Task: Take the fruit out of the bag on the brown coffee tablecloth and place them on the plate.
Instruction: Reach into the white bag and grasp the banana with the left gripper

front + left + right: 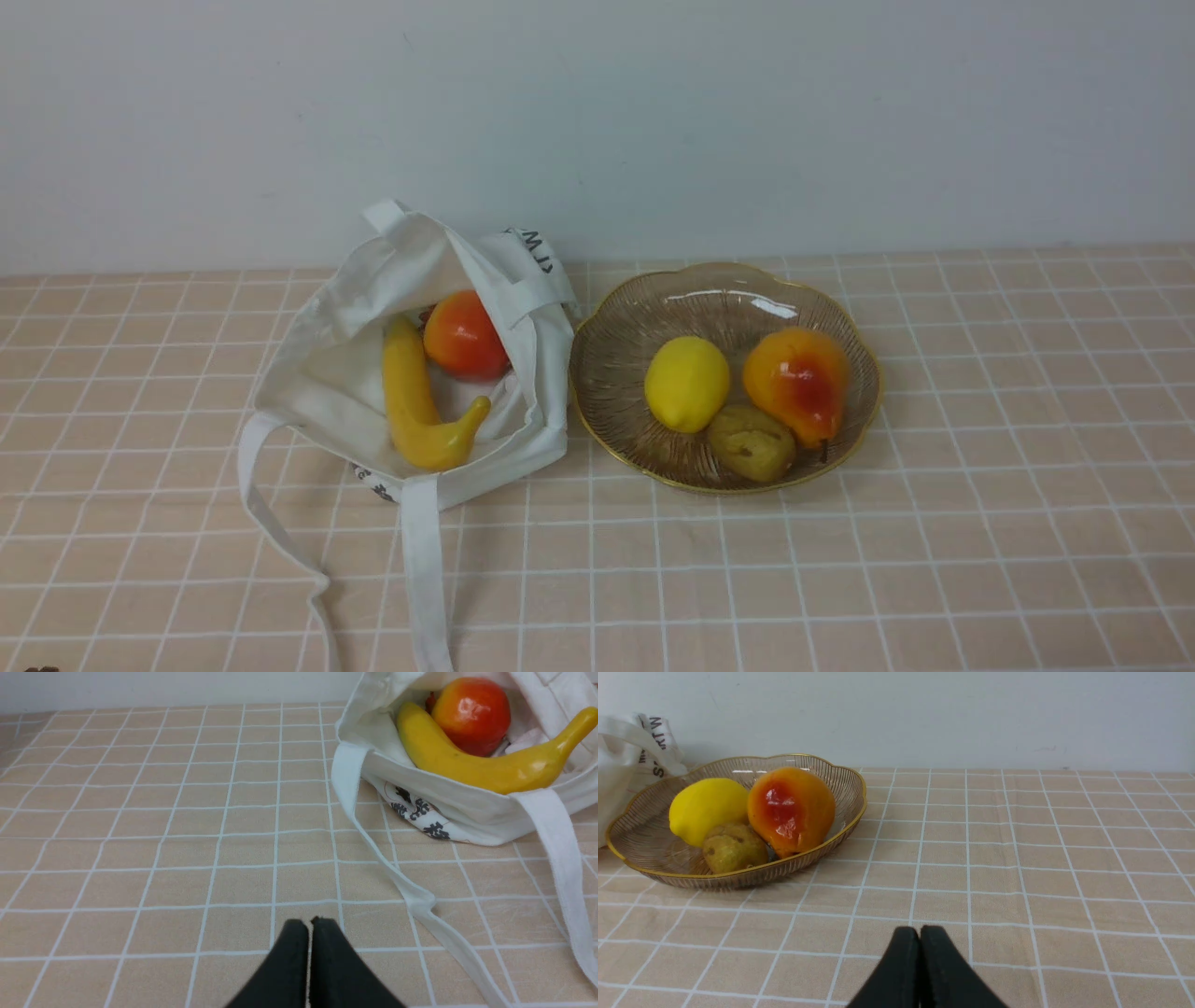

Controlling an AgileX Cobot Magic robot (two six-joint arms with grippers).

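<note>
The white cloth bag [327,373] lies open on the peach-brown grid tablecloth [747,579], left of centre. Inside it are a yellow banana [415,411] and a round red-orange fruit [464,336]; both also show in the left wrist view, the banana [467,760] and the round fruit [472,714]. The amber glass plate [635,327] sits right of the bag. My left gripper [309,921] is shut and empty, low over the cloth, short of the bag [467,812]. My right gripper [920,931] is shut and empty, over the cloth to the right of the plate [640,835]. Neither gripper shows in the front view.
The plate holds a yellow lemon [686,383], an orange-red pear [798,381] and a small brownish-green fruit [752,441]. The bag's long straps [425,569] trail toward the near edge. A white wall [747,121] stands right behind bag and plate.
</note>
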